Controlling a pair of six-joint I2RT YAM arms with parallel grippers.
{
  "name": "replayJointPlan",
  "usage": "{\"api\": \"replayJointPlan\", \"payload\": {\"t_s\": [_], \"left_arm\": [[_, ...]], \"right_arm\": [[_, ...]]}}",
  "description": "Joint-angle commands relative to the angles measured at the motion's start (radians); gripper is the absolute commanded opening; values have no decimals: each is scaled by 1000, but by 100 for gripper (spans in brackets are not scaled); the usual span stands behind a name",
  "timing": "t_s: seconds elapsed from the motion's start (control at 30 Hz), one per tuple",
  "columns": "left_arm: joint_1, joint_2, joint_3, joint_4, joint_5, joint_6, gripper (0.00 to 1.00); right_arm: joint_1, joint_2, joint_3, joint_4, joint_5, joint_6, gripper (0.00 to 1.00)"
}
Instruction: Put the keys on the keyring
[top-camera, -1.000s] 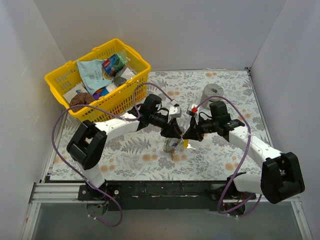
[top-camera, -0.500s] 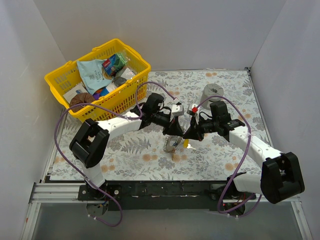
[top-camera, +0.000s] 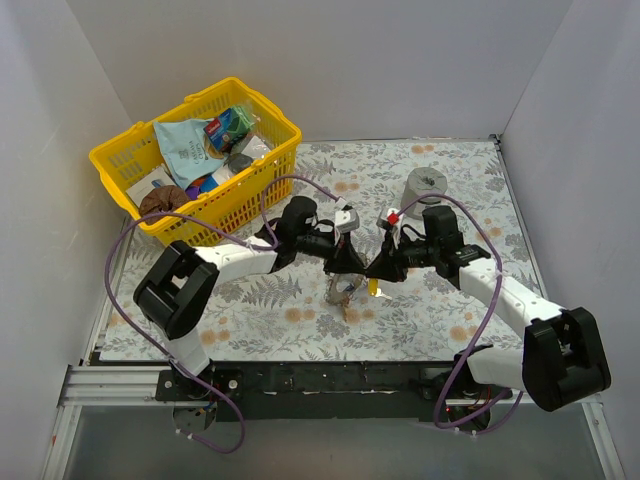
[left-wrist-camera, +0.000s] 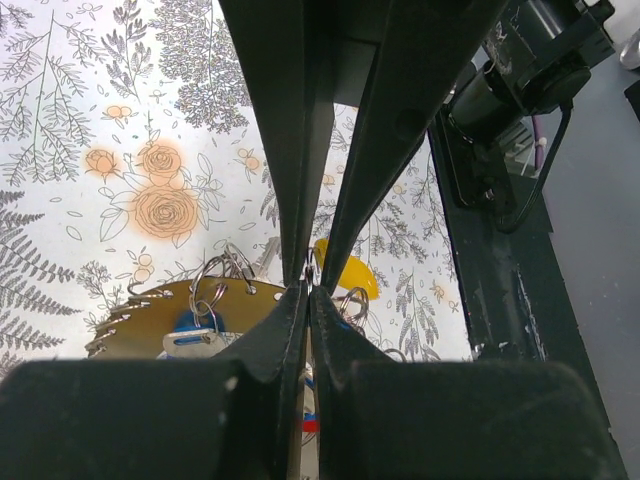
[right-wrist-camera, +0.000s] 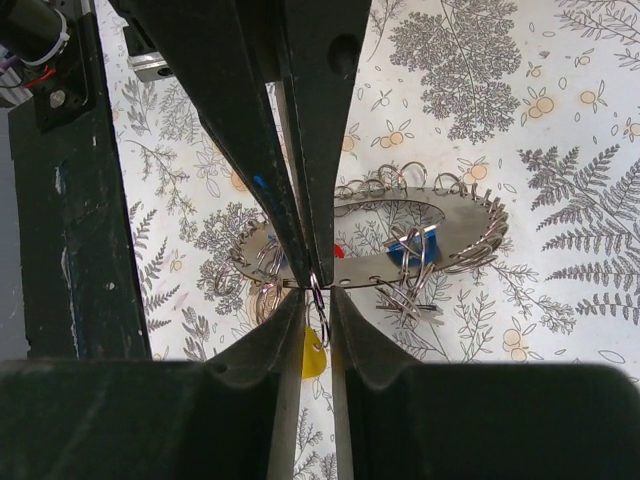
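Note:
The keyring (top-camera: 345, 292) is a shiny toothed disc held up above the floral mat, also in the right wrist view (right-wrist-camera: 465, 232) with small split rings along its rim. A blue key (right-wrist-camera: 408, 250) hangs on it. A yellow key (right-wrist-camera: 313, 357) hangs from a small split ring (right-wrist-camera: 318, 300) at the disc's near edge. My left gripper (top-camera: 346, 264) (left-wrist-camera: 308, 287) is shut on that split ring from the side. My right gripper (top-camera: 378, 270) (right-wrist-camera: 317, 297) faces it, jaws a narrow gap apart around the same ring. The yellow key (left-wrist-camera: 347, 272) shows just beyond the left fingertips.
A yellow basket (top-camera: 135, 150) full of packets stands at the back left. A grey cylindrical roll (top-camera: 428, 186) stands at the back right, behind the right arm. White walls close in the mat on three sides.
My left gripper has closed on the yellow key's split ring. My right gripper, shut before, has parted its jaws slightly. Both arms stay at the keyring.

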Motion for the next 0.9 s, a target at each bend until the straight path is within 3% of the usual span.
{"api": "replayJointPlan", "payload": {"t_s": [0.0,0.2,0.43,0.87], "left_arm": [[0,-86,-75,215,-38,-123,0],[15,-115,-161,425,-72,-215,0],[23,-107,-197,548,-87,-281,0],[29,-78,-198,594,-78,-304,0]], "right_arm": [[5,-40,-19,120,-40,57,26],[-7,-73,-51,173,-24,80,35],[-90,-156,-151,399,-89,258,43],[-99,-97,-143,422,-112,259,37]]}}
